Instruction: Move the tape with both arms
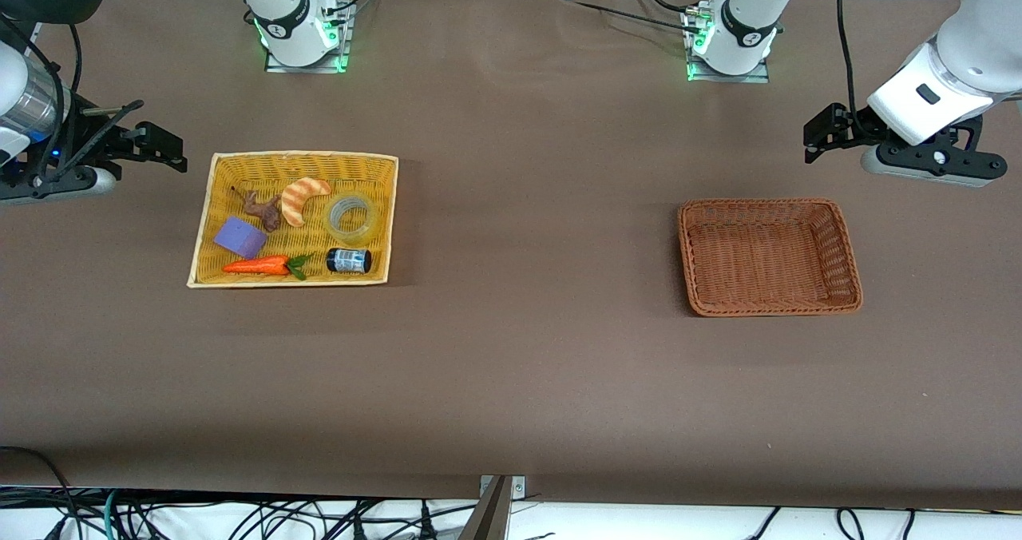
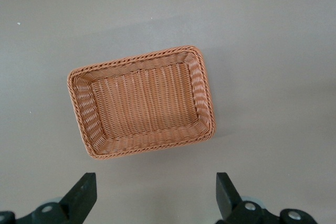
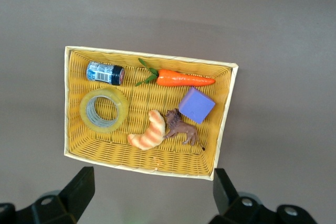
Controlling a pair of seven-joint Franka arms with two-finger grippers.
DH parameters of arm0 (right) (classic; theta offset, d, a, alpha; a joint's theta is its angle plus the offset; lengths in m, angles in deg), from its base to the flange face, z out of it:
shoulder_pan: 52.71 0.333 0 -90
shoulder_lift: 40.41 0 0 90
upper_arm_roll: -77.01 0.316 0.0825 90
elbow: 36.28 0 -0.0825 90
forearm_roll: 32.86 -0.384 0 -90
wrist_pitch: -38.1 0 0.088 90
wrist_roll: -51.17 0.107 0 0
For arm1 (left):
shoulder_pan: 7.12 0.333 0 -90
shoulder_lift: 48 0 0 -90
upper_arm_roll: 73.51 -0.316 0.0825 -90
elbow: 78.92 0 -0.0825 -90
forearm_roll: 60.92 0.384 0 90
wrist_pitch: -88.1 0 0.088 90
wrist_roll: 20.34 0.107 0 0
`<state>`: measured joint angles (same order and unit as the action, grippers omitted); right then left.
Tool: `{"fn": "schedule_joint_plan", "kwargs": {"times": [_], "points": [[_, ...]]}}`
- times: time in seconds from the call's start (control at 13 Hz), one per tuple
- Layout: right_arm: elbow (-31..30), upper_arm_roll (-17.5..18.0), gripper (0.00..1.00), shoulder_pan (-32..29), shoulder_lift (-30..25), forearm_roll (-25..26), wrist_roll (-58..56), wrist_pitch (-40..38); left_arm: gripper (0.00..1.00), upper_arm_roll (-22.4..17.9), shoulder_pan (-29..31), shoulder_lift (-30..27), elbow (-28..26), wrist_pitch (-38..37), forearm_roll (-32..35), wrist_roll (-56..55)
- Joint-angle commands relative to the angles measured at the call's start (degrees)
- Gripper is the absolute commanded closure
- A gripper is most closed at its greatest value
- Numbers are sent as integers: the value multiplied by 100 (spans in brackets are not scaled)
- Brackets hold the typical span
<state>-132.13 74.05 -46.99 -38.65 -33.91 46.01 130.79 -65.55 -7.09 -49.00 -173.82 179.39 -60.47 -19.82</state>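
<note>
The tape, a translucent yellowish ring, lies flat in the yellow basket, midway along the side toward the left arm's end. It also shows in the right wrist view. My right gripper is open and empty, up in the air over bare table beside the yellow basket at the right arm's end; its fingers stand wide apart. My left gripper is open and empty, in the air over the table by the brown basket. Its own view shows wide-apart fingers.
The yellow basket also holds a croissant, a brown toy animal, a purple block, a toy carrot and a dark jar with a blue label just in front of the tape. The brown basket holds nothing.
</note>
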Motion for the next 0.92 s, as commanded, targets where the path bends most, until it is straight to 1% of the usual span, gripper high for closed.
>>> {"fn": "schedule_joint_plan", "kwargs": {"times": [0.0,0.38,0.85], "points": [[67,181,0,-116,-69,70,-39,-120,0,-13,24,74,174,-129,-124,116],[58,260,0,-186,-105,79,-91,-76,0,-13,24,74,174,-129,-124,116],[41,269,0,-186,-149,87,-91,-129,0,-13,32,74,174,-199,-124,133]]}}
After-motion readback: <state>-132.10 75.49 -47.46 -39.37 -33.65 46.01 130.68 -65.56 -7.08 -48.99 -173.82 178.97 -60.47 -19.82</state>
